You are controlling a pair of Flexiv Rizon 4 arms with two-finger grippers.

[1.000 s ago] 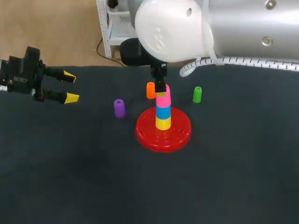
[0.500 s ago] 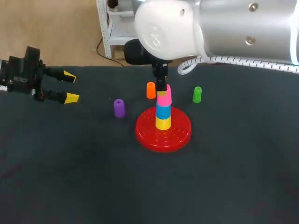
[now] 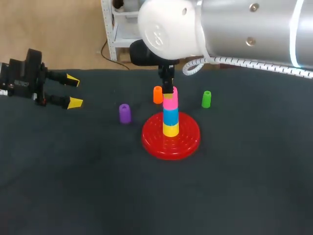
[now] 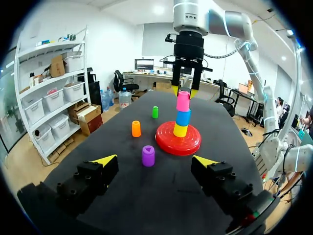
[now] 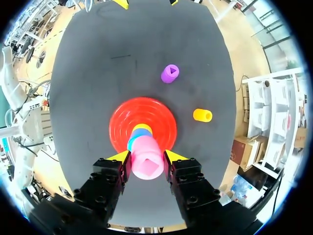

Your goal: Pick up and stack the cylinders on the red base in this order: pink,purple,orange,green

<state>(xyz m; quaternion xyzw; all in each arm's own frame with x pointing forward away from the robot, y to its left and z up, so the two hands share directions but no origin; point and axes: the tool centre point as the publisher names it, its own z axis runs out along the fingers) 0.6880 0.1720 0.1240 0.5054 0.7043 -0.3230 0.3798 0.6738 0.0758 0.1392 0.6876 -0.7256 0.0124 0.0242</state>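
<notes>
Pink cylinder (image 5: 146, 164) is between my right jaws, and the right wrist view shows both fingers against its sides, so I read them as clamped on it. The yellow tips grip its upper part, with the right arm coming straight down over the stack. The pink sits upright on top of a blue cylinder (image 3: 170, 117), and the blue sits on a yellow cylinder (image 3: 170, 130). All three are in one column on the middle of the red base (image 3: 188, 142). I can't tell whether the pink is fully seated on the blue or only touching it.

Orange cylinder (image 3: 157, 95) stands on the bench (image 3: 98, 186) just behind the base, a little to my left of the stack. Green cylinder (image 3: 206, 99) stands behind the base on my right, clear of it. Purple cylinder (image 3: 124, 113) stands on my left of the base, near its rim but not touching.

Left jaws are apart and hold nothing. They are over the far left edge of the bench, well apart from the base and pointing toward it, with the purple the nearest piece ahead of them.
</notes>
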